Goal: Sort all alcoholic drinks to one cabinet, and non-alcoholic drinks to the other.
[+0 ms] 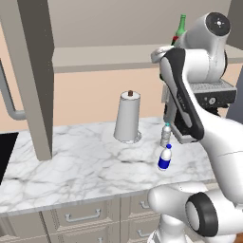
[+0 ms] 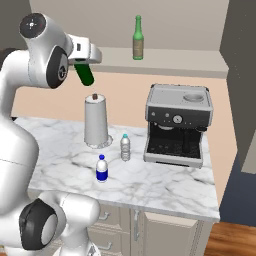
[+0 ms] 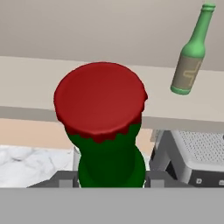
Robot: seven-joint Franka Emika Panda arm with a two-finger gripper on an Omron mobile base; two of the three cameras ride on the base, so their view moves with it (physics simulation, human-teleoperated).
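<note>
A: Going left to right in the right base view, what's the arm doing?

B: The gripper (image 2: 86, 62) is up high near the open cabinet shelf (image 2: 200, 64), its fingers pinching the dark green bottle (image 2: 84, 74), which hangs tilted below the hand. In the hand view the bottle's red cap (image 3: 99, 99) and green neck sit right between the finger tips.

A: And further along?

B: Below it on the marble counter (image 2: 165, 185) stands a paper towel roll (image 2: 96, 121). In front of that is the white bottle with the blue label (image 2: 102, 169), and just to its right, near but apart, the clear bottle with the teal cap (image 2: 125, 147). Both are upright. Then comes the coffee machine (image 2: 177, 125)

A: Anything already sorted?

B: The olive-green bottle with the tan label (image 2: 138, 38) stands upright on the cabinet shelf, well to the right of the gripper. I'd judge that one alcoholic drink is placed and the second is on its way to join it.

A: So what's left?

B: Setting the dark green bottle down on that shelf, then both plastic bottles have to go to the other cabinet; neither looks touched. Call it under halfway
</note>
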